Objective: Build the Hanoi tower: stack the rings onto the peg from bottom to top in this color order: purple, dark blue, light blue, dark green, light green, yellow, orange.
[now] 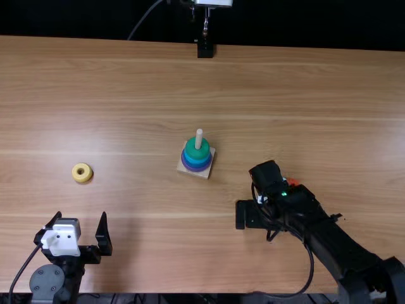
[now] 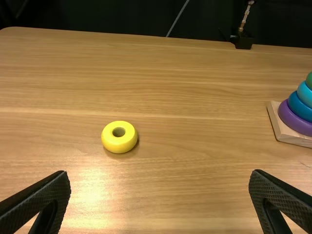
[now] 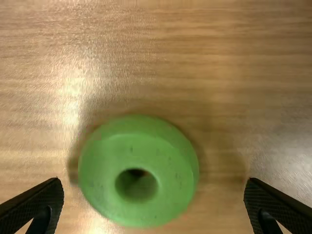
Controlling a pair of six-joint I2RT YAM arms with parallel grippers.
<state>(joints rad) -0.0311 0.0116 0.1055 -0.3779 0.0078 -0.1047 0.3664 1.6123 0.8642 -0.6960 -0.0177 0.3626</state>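
Right claw released above light green ring; centre, squeeze evenly, lift level toward peg, eleven o'clock in top view; left claw released.

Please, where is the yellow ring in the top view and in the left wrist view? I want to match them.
Top view: yellow ring left on the table, ahead of the open left gripper.
Left wrist view: on the table, beyond this same gripper.
Shared landmark: the part-built tower.
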